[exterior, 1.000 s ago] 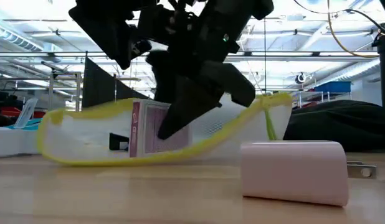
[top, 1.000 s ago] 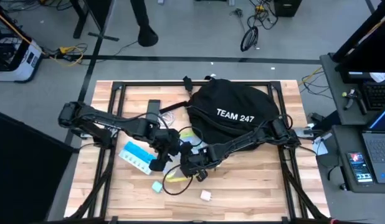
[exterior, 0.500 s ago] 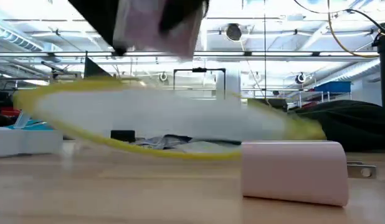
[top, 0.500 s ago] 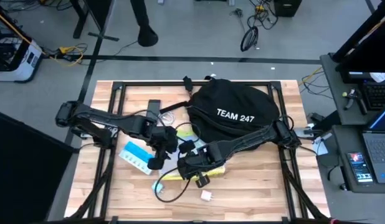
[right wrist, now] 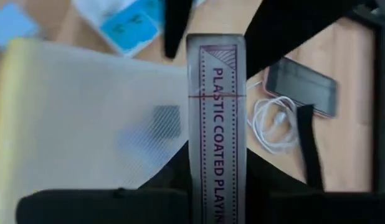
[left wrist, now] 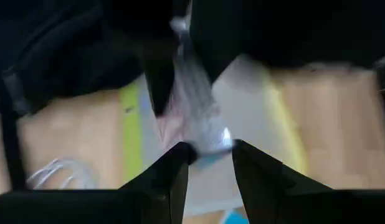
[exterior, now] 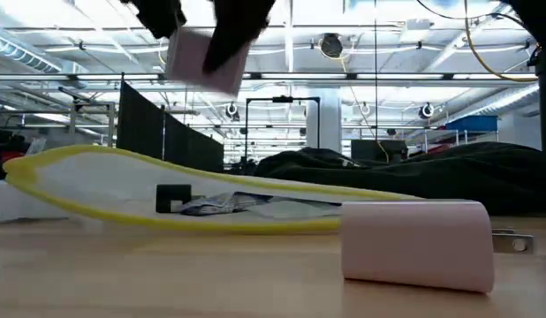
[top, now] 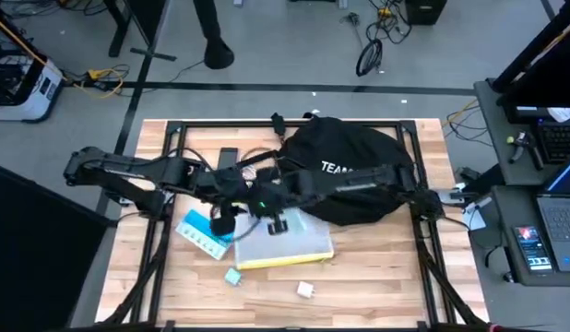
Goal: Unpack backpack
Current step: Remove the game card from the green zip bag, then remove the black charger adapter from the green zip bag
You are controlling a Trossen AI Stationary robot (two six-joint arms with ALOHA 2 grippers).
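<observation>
backpack (top: 354,171), the large rounded black fabric one with white lettering, sits at the far right of the wooden surface (top: 377,277). the right tool (top: 278,221) grips a slim pink-and-white playing card box (right wrist: 216,118) above the yellow-edged mesh pouch (top: 280,244). the left tool (top: 225,219) hovers nearby, fingers parted and empty. best to carry the box clear of the pouch, lower it flat onto bare wood, then release.

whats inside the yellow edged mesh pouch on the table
Through the mesh pouch in the low view, a small black block and some crumpled silvery items show. Anything deeper under the fabric cannot be made out.
</observation>
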